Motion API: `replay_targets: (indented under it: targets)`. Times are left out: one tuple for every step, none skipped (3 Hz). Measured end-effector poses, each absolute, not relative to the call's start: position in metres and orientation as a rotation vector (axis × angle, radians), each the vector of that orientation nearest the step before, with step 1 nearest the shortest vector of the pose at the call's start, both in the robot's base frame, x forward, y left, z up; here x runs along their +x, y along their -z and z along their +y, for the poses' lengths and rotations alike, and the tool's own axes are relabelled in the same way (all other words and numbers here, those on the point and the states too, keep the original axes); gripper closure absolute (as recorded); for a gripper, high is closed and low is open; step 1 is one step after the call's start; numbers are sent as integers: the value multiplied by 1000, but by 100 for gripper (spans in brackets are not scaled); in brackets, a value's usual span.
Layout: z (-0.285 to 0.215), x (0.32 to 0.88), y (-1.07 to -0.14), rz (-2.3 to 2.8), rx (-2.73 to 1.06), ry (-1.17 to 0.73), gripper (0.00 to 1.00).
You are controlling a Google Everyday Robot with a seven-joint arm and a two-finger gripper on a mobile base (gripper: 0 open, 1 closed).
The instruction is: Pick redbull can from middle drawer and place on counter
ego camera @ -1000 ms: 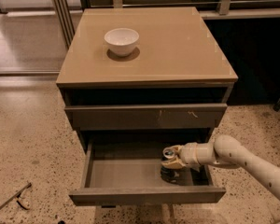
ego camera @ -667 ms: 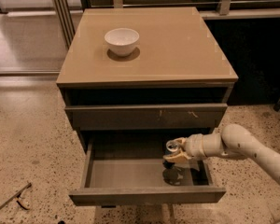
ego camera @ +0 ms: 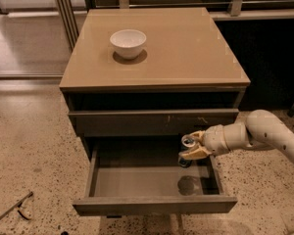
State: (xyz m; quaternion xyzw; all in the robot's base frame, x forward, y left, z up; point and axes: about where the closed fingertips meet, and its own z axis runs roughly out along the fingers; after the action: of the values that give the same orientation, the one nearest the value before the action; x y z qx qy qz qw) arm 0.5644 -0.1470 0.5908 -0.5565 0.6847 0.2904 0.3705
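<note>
Silver-topped redbull can point(ego camera: 188, 142) riding upright over the right side of the middle drawer point(ego camera: 137, 181) | hand point(ego camera: 192, 146) gripping it, reaching in from the right | counter point(ego camera: 186, 48) sitting above and behind, so lifting straight up is looking like the call.

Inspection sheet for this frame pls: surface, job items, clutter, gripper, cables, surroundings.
Surface: tan counter, glossy, not holding the can yet.
Job's things: can upright over the right rear of the open middle drawer, apparently off its floor, with a shadow beneath.
Clutter: white bowl on the counter, rear left.
Gripper: gripper over the drawer's right side, shut on the can.
Cables: nothing seen.
Surroundings: scratched drawer front above, shut; speckled floor; thin tool lying lower left.
</note>
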Motion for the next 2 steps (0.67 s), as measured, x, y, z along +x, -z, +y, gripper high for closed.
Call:
replay_targets:
  targets:
    - [-147,562,-614,1730,-1496,-703,100]
    - [-147,558,-674,1718,-1538,-655,100]
